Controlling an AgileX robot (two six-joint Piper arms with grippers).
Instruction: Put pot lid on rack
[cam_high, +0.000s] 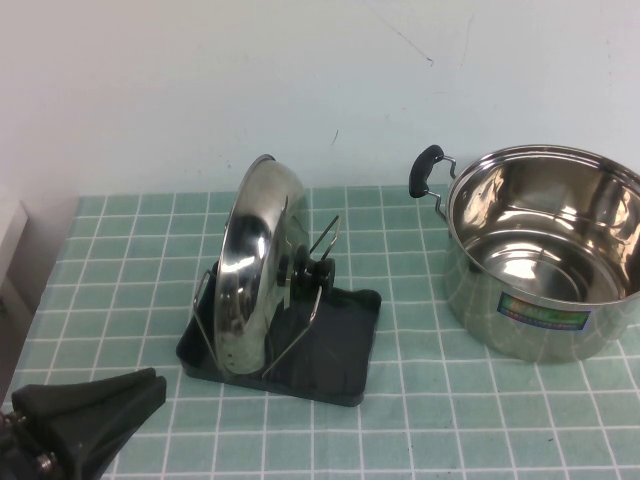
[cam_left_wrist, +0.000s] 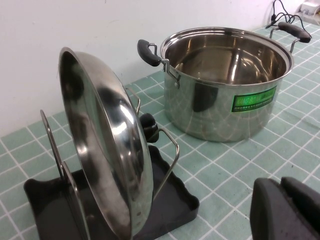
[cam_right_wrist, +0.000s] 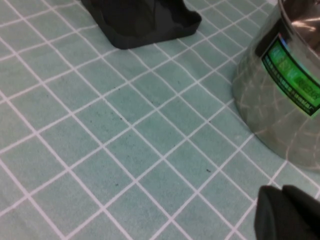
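I see the big steel pot (cam_high: 540, 265) right of the rack (cam_high: 340, 345); its green label (cam_high: 543, 314) is too blurry to read. The pot lid (cam_high: 250, 265) stands on edge between the rack's wires. My left gripper (cam_high: 85, 410) sits near the rack's front-left, closed, holding nothing. My right gripper (cam_right_wrist: 290, 212) is cut off low beside the pot, closed too.
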